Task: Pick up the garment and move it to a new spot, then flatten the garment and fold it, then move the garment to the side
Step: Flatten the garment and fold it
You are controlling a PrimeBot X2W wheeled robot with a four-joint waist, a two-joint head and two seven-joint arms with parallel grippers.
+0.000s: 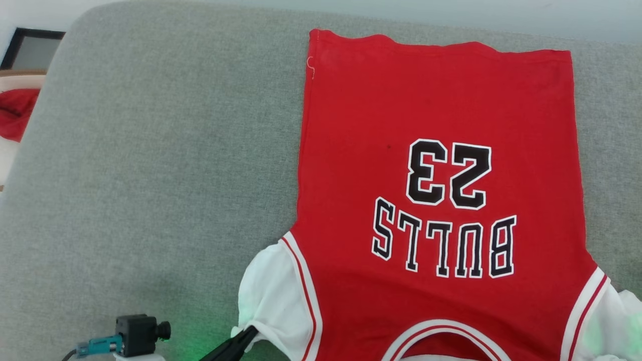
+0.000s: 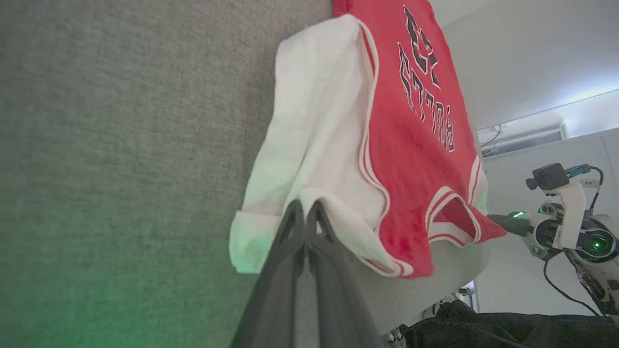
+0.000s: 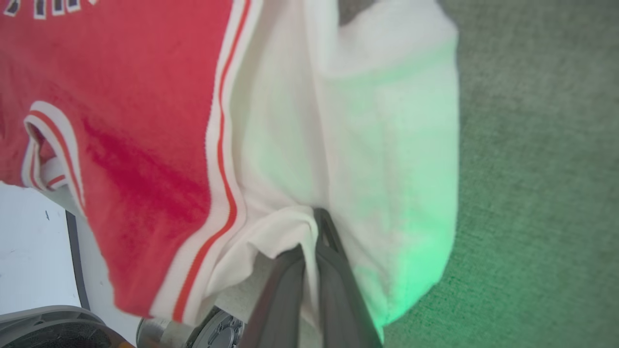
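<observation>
The garment (image 1: 441,110), a red jersey with white sleeves and black-white lettering, lies spread flat on the grey padded surface (image 1: 150,175). Its hem points away from me and its collar is at the near edge. My left gripper (image 1: 248,333) is shut on the edge of the white left sleeve (image 1: 273,291). In the left wrist view the left gripper (image 2: 304,208) pinches the sleeve fabric (image 2: 314,121). My right gripper (image 3: 312,232) is shut on a fold of the other white sleeve (image 3: 387,145). From the left wrist, the right gripper (image 2: 503,223) sits at the garment's far shoulder.
The collar end (image 2: 449,217) is close to the surface's near edge. A red cloth (image 1: 15,113) and a black-framed object (image 1: 30,47) lie beyond the surface's left edge. Bare grey surface extends left of the garment.
</observation>
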